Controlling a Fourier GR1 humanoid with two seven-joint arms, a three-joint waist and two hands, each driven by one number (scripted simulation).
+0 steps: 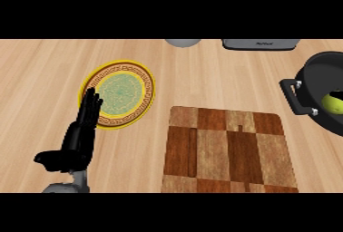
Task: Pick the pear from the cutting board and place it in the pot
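Green pear (334,104) is seen lodged in pot (323,90), cutting board (227,152) bare; left robot hand (81,131) rests straight-fingered, holding nothing; task judged done.

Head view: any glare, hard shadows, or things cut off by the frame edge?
Head view: even, flat light on the counter, no glare. No clear cast shadow under the left hand or the cutting board. The pot is cropped by the right edge, its dark inside showing the pear only partly. The plate looks taller than wide.
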